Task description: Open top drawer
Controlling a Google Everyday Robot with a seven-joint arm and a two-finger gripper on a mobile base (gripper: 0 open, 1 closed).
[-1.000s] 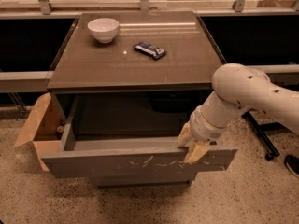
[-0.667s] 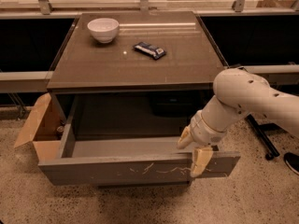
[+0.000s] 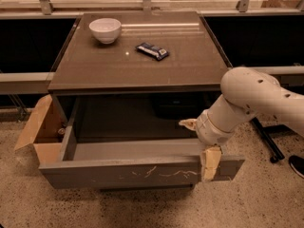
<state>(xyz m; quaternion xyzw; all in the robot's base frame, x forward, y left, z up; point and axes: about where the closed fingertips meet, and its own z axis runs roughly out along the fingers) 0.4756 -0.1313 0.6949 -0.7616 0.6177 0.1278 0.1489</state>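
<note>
top drawer (image 3: 118, 173) pulled further; end effector (image 3: 198, 148) open at front

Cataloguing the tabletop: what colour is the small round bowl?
White bowl, camera view; the gripper is open at the grey-brown scratched top drawer's front.

The white arm (image 3: 259, 96) runs off the right edge, its base out of sight. The gripper (image 3: 203, 148) sits over the right end of the top drawer (image 3: 118, 174)'s front edge, covering the face there. A cardboard box (image 3: 40, 132) is half hidden behind the drawer's left side. The dark shape (image 3: 173, 106) under the table (image 3: 190, 65) is too shadowed to identify. The packet (image 3: 152, 51)'s print is unreadable.
</note>
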